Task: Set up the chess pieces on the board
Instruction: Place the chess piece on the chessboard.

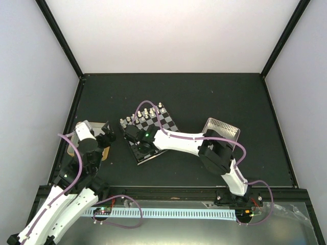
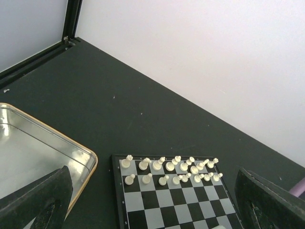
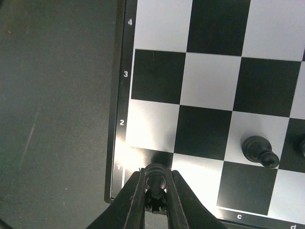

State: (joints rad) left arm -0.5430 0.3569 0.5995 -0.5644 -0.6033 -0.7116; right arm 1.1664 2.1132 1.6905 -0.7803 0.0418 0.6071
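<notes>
Desk [image 1: 204,102]: dark and matte, walled by pale panels; it carries the board and two trays.
Right arm [image 1: 179,140]: white. It reaches from the near right across the desk to the board and hides part of the board's near side in the top view.
Left arm [image 1: 82,153]: bent at the left side, its wrist over the tan-rimmed tray.
Board [image 1: 162,120]: black and silvery-white squares with a thin dark rim. It lies skewed to the desk's edges, near the middle, between the two trays and touching neither.
Metal tray [image 1: 220,127]: shiny, to the right of the board, partly under the right arm.
Tan-rimmed tray [image 2: 28,148]: shiny inside, just left of the board with a strip of desk between them.
Left pincer [image 2: 153,174]: released, its dark fingers spread wide at the two lower corners of the wrist view, with nothing between them. It faces the board from the tan-rimmed tray's side.
Right pincer [image 3: 156,172]: clenched on a black piece, directly over the dark corner square beside the rim numeral 1.
White pieces [image 2: 170,166]: two rows standing along the board's far edge.
Held black piece [image 3: 155,187]: glossy, pinched between both fingers; I cannot tell whether its base touches the square.
Black pawn [image 3: 259,150]: upright on the pale square in file c, second row, well apart from the right pincer.
Another dark piece: only a sliver shows at the right edge of the right wrist view.
</notes>
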